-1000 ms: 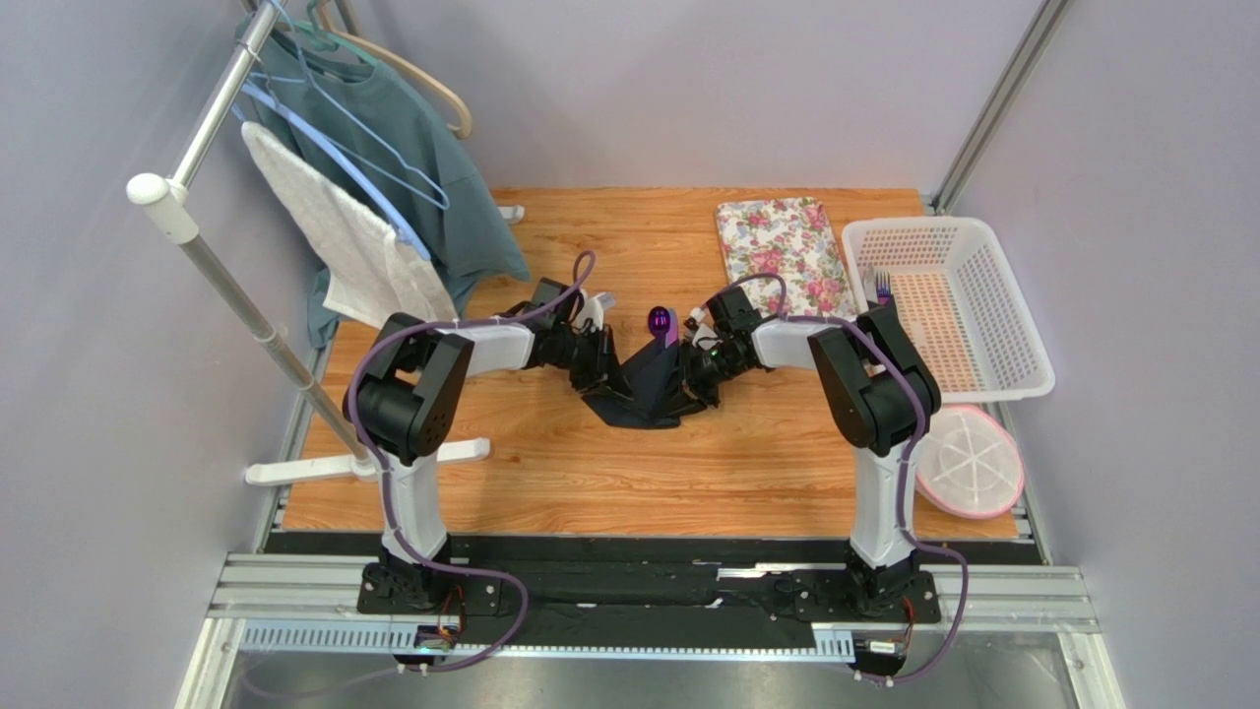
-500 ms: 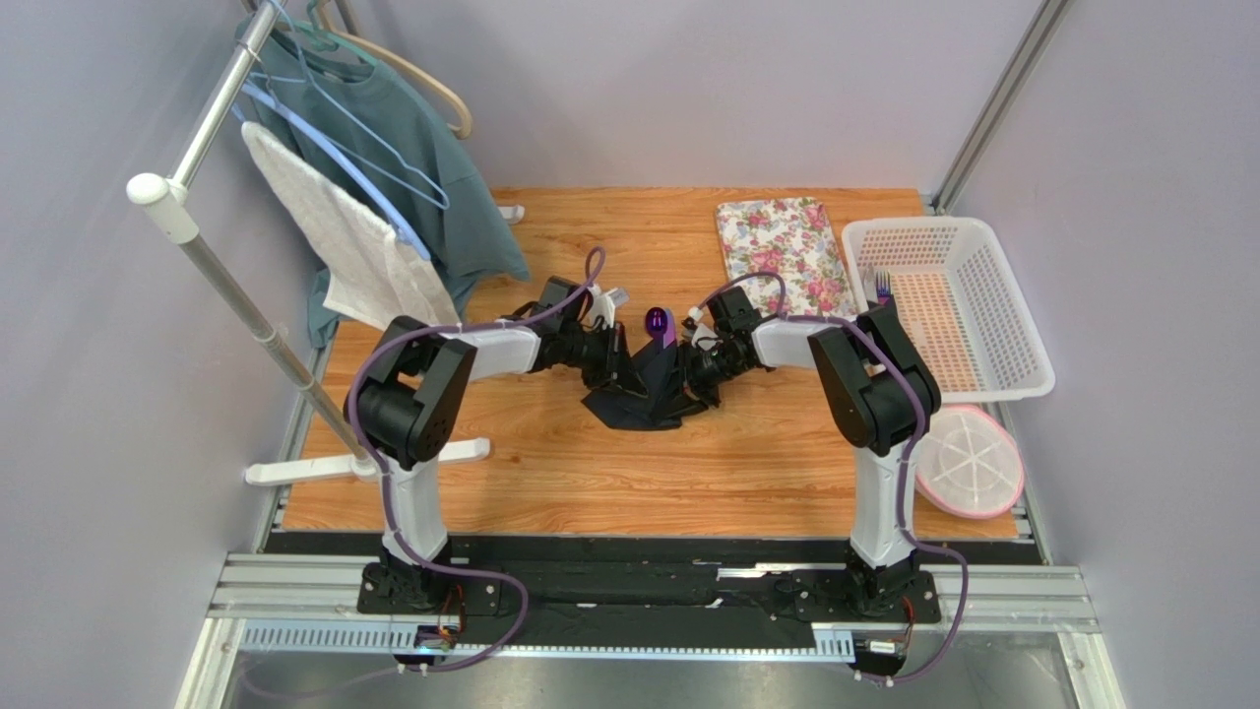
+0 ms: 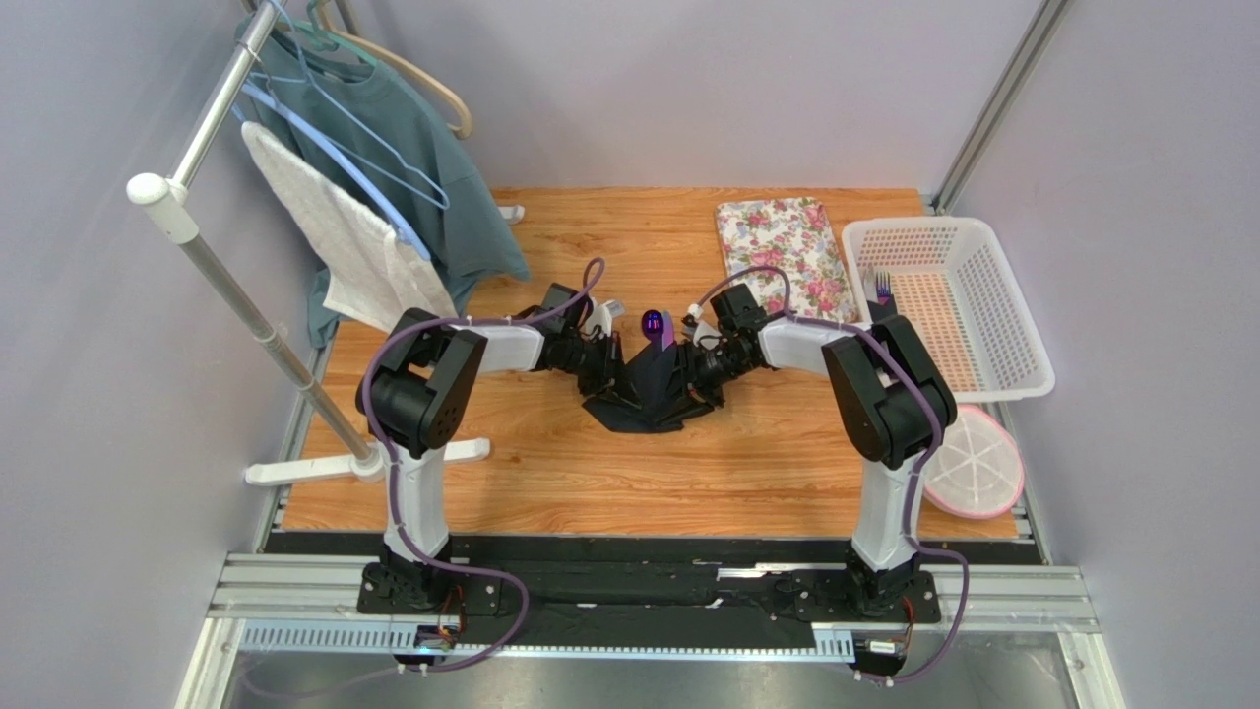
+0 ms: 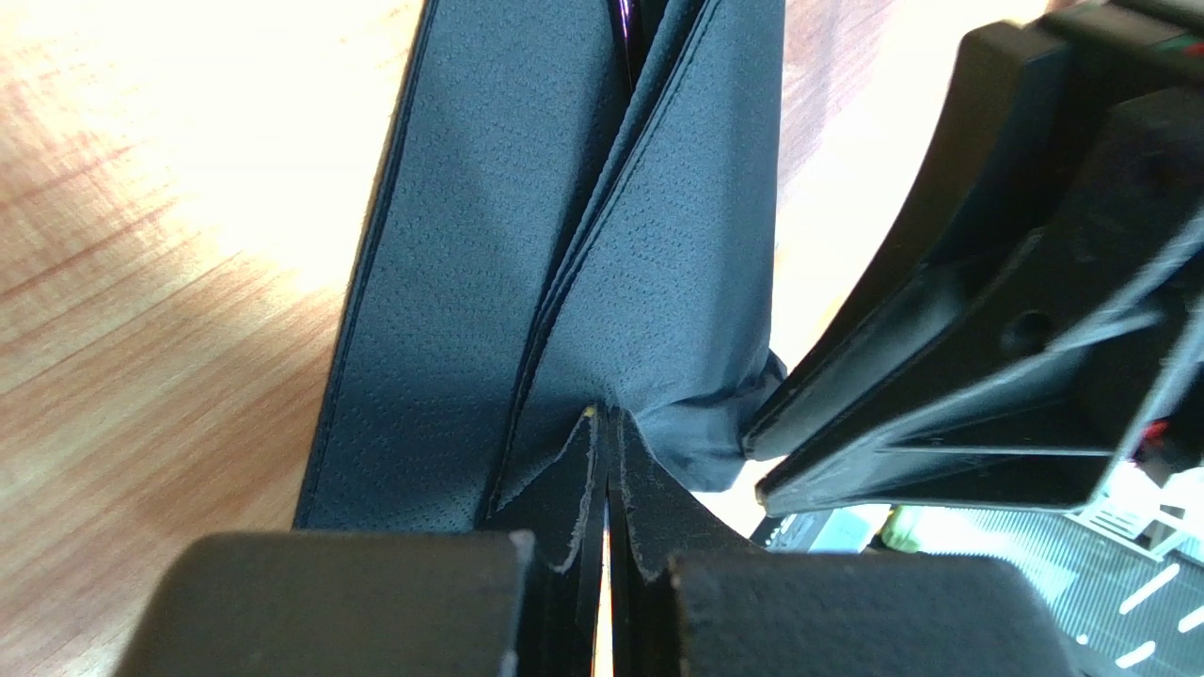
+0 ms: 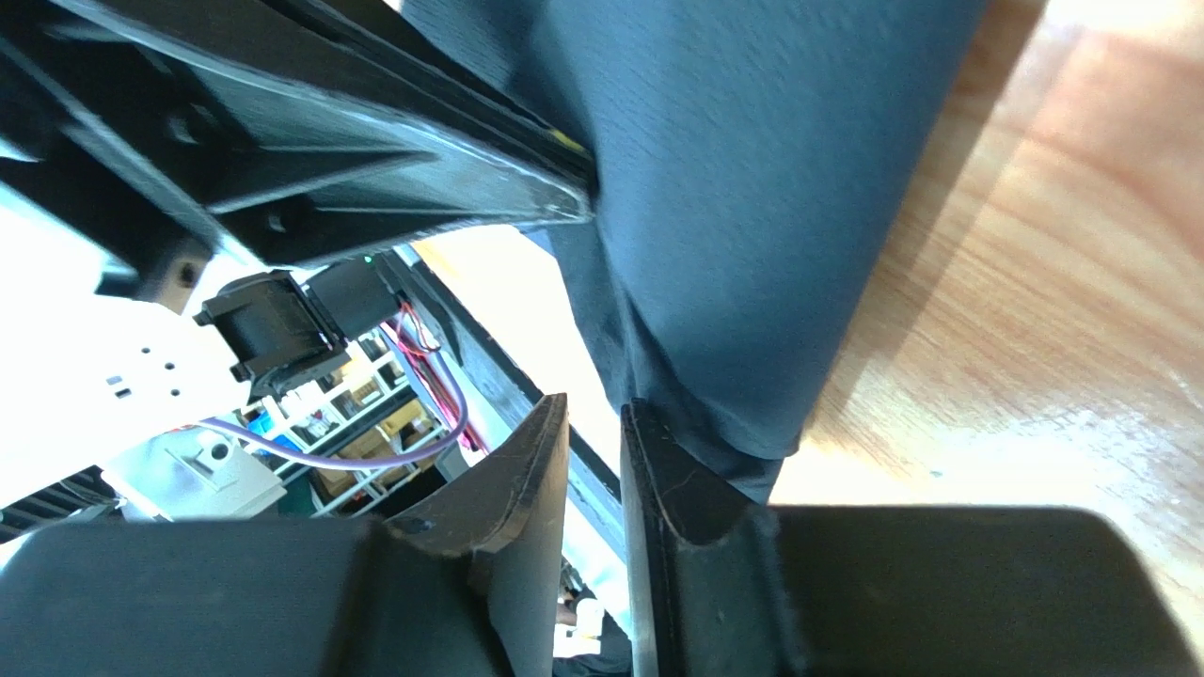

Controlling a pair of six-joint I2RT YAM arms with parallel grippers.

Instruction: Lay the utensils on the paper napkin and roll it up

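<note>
My left gripper (image 4: 605, 423) has just pressed shut, pinching a fold of the napkin (image 4: 467, 254). My right gripper (image 5: 594, 409) has eased to a narrow, empty gap beside it. I judge the half-rolled bundle, mid-table, is changing hands. Only the overhead view shows the spoon (image 3: 654, 319) poking out the far end.

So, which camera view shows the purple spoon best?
The top external view: the spoon shows its round purple bowl sticking out of the black napkin bundle. The left wrist view gives at most a dark sliver between the folds at its top edge. The right wrist view shows only napkin, no spoon.
</note>
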